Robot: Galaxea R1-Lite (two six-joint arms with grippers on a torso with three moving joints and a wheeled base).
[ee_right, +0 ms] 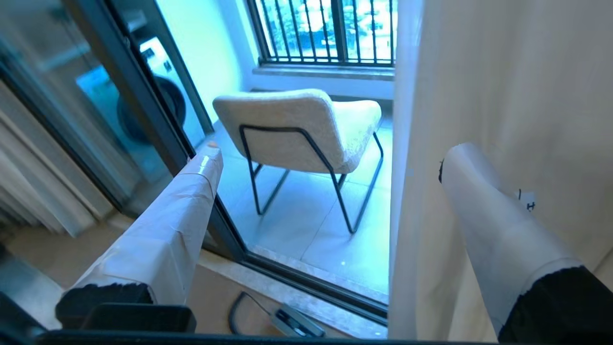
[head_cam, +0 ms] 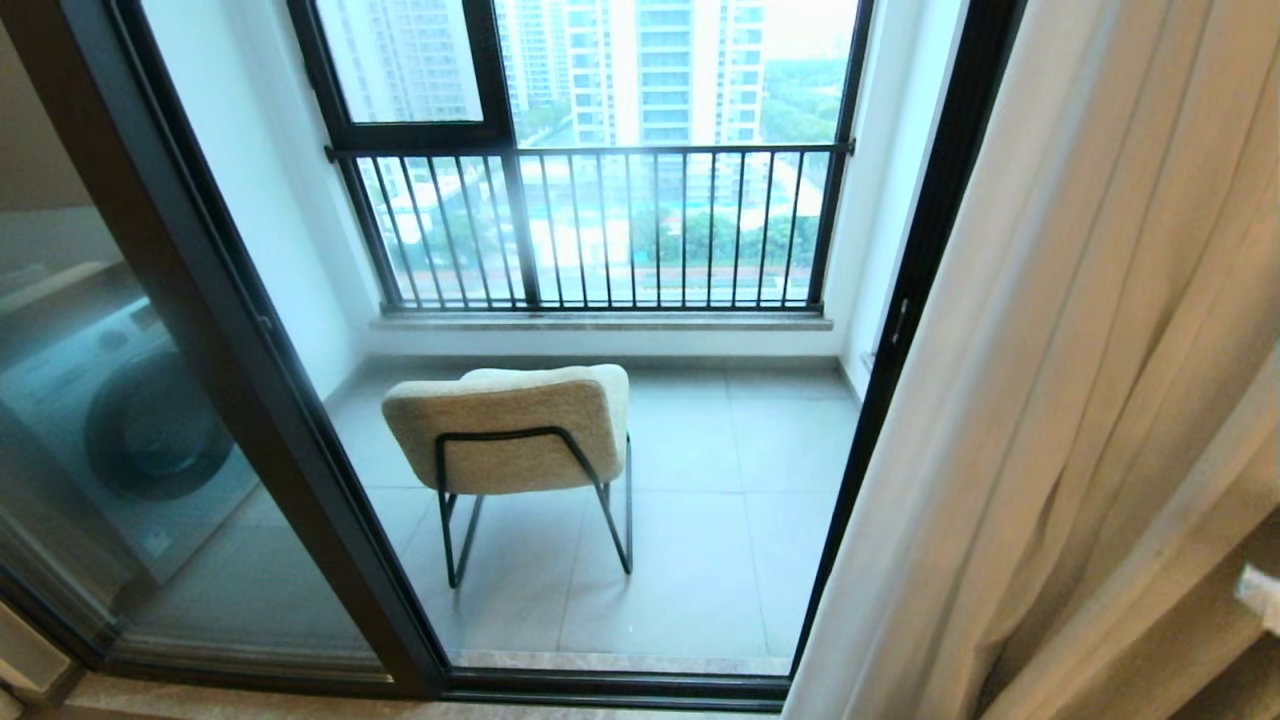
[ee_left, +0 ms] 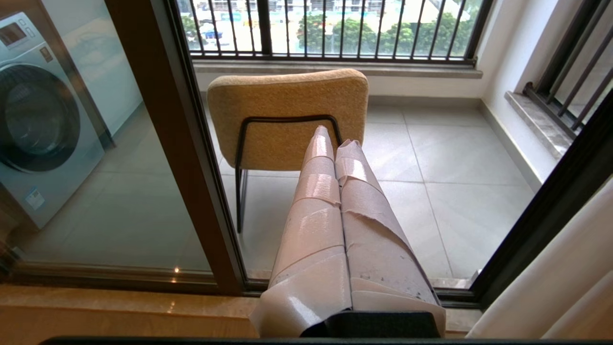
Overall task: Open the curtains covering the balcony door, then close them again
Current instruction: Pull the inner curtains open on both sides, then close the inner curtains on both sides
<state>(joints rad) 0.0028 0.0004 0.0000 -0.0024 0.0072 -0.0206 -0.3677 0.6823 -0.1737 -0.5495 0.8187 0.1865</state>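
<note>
The curtains (head_cam: 1080, 380) hang in long up-and-down folds on the right side of the balcony door (head_cam: 890, 340), pulled back so the glass shows the chair (head_cam: 520, 440) outside. In the right wrist view the cream cloth edge (ee_right: 407, 191) runs tall between the two spread fingers of the right gripper (ee_right: 330, 158), which holds nothing. This arm is the near one. The left gripper (ee_left: 335, 139) is pressed tight together, empty, pointing at the chair, apart from the cloth.
</note>
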